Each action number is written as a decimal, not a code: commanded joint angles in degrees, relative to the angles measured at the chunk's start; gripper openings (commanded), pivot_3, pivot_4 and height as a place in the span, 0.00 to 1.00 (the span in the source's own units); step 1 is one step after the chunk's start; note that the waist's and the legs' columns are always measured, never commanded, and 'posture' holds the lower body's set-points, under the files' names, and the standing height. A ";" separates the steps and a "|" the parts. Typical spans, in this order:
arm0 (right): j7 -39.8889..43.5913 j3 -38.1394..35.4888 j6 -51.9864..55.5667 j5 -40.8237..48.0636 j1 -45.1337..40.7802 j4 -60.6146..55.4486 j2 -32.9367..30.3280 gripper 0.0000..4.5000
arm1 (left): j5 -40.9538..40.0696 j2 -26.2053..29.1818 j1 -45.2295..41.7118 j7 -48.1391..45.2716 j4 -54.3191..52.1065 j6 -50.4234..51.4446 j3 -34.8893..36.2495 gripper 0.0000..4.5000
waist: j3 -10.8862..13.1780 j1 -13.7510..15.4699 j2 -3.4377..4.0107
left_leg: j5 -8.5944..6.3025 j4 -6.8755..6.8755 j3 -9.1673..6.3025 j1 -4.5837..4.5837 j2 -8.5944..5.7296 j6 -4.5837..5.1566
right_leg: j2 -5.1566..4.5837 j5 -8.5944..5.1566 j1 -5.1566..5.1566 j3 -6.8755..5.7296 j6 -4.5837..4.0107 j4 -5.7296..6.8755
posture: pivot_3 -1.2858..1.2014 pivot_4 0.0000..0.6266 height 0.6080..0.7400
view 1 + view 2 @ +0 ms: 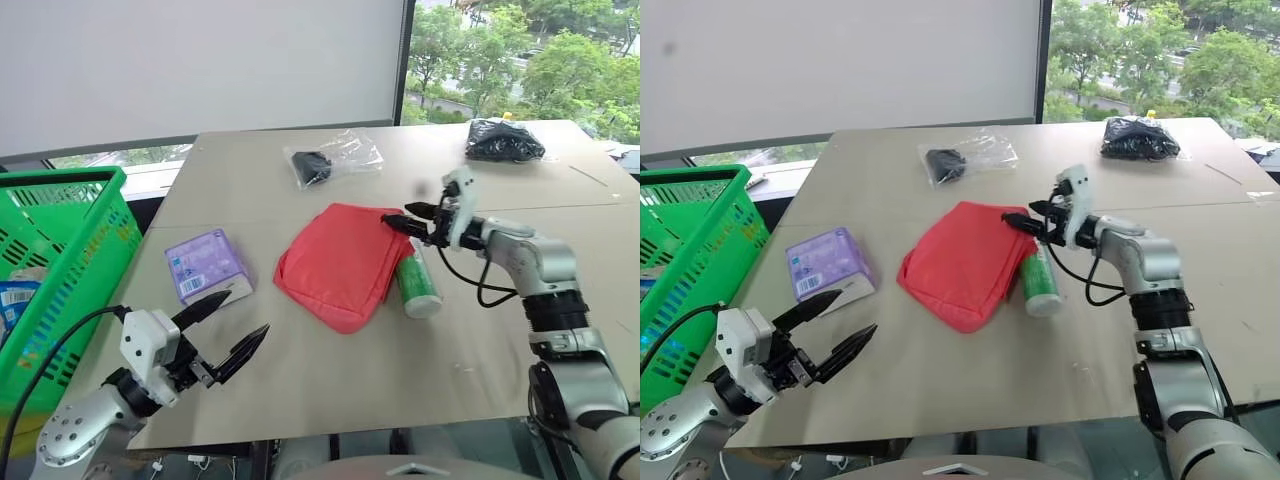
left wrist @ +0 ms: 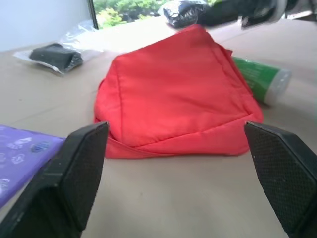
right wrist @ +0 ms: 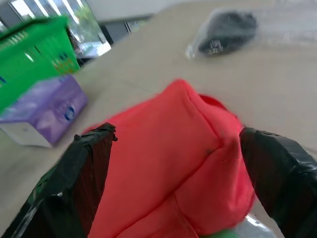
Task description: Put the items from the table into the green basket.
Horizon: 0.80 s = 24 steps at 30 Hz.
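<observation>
Matt red cloth pouch [image 1: 340,262], glossy clear plastic bag [image 1: 335,157], smooth matt tabletop [image 1: 400,370].

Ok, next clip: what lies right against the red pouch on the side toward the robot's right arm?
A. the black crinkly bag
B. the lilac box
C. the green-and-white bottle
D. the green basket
C: the green-and-white bottle lies on its side along the red pouch, touching its edge, just below the open right gripper.

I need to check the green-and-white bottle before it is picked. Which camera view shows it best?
The left eye view shows the green-and-white bottle best: it lies mostly in view beside the red pouch, just below the open right gripper. The left wrist view shows it partly behind the pouch; the right wrist view shows only a green sliver.
</observation>
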 commanded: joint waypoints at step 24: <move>-5.75 -22.64 -16.07 7.48 -14.11 11.32 -1.84 0.01 | -3.74 -1.26 -5.55 8.85 -11.33 5.73 -0.52 1.00 | 0.00 2.01 0.01 | 0.00 0.01 -0.09 -0.04 -0.01 0.00 | 0.21 0.01 -0.01 -0.07 0.00 0.02 | 0.57 0.00 1.00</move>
